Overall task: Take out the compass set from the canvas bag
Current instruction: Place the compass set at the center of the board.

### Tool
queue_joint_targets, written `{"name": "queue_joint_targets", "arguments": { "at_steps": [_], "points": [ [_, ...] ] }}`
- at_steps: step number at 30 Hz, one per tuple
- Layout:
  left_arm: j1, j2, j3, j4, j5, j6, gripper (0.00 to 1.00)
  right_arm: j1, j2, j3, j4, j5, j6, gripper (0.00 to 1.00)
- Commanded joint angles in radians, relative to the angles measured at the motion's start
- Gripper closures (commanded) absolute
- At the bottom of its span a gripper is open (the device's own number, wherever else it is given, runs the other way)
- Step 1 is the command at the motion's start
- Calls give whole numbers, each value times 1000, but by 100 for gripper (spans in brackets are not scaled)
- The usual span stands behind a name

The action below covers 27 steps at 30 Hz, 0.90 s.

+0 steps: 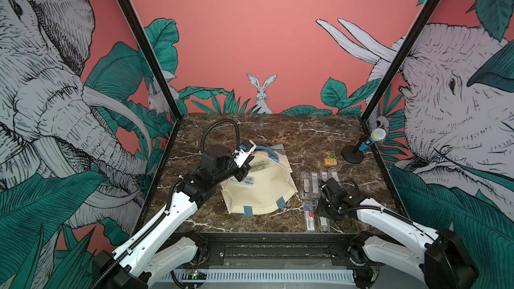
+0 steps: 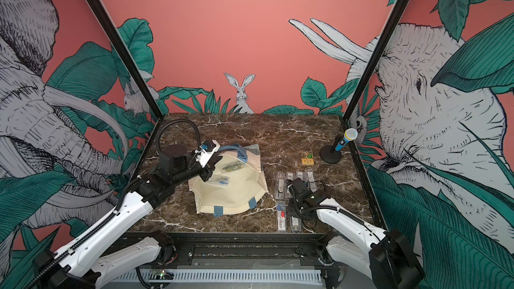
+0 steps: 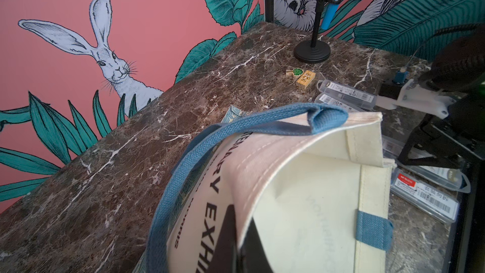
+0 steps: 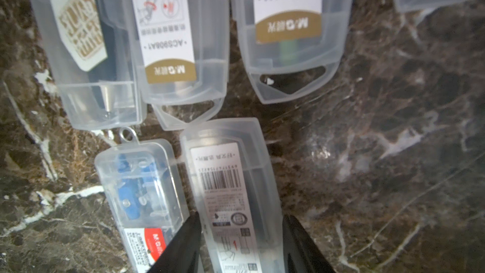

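Observation:
The cream canvas bag lies on the marble table with its mouth held open towards the camera. My left gripper is shut on the bag's upper rim beside a blue strap handle, lifting it. Two clear compass set cases lie inside the bag. My right gripper is open to the right of the bag, low over a clear compass set case that lies on the table. One finger is at the case's edge; a gap shows before the other.
Several more clear cases lie in rows on the table right of the bag. Two small wooden blocks and a blue microphone on a black round stand sit at the far right. Black frame posts rise at the table's far corners.

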Motion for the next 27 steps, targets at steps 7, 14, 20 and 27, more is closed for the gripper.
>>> {"name": "queue_joint_targets", "arguments": {
  "at_steps": [7,14,20,27],
  "points": [
    [-4,-7,4,35,23,-10,100,3,-16,-9,-15,-1,57,46],
    [-4,-9,5,32,25,-9,100,3,-77,94,-131,50,-28,34],
    [-4,-18,7,23,21,-3,100,4,-91,241,-187,-4,-246,36],
    [-4,-20,7,22,20,-2,100,262,-167,355,-36,20,-437,40]
  ]
}}
